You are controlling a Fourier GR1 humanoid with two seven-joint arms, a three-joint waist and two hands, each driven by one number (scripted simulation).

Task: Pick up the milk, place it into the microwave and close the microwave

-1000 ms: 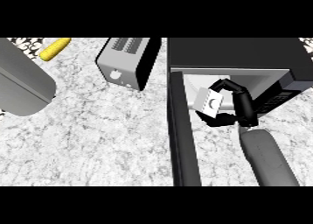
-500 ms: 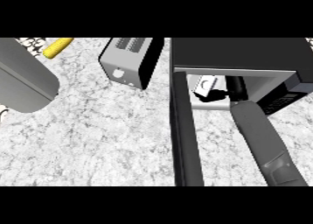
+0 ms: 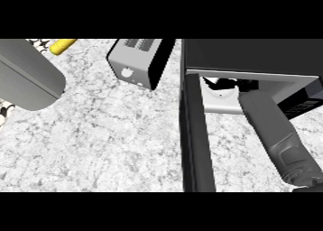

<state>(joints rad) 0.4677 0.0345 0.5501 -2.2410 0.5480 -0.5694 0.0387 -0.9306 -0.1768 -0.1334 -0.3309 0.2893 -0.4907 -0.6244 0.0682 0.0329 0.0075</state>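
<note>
The microwave [image 3: 257, 54] stands at the top right, its door [image 3: 196, 135] swung open and seen edge-on as a dark slab reaching toward me. My right forearm [image 3: 274, 131] stretches into the cavity. Just under the microwave's top edge, a bit of the white milk carton [image 3: 210, 82] shows, with the black fingers of my right hand [image 3: 236, 84] curled against it. Most of the hand and carton are hidden by the microwave's top. The carton sits deep over the pale cavity floor [image 3: 221, 103]. My left hand is not in view.
A silver toaster [image 3: 139, 61] stands left of the microwave door. A large grey rounded object [image 3: 21, 72] fills the far left, with a yellow item [image 3: 63, 44] behind it. Marbled counter [image 3: 104, 144] spreads left of the door.
My right arm has pushed farther into the microwave, carrying the milk from the cavity's front to deep inside. Hand and carton are now mostly hidden under the microwave's top.
</note>
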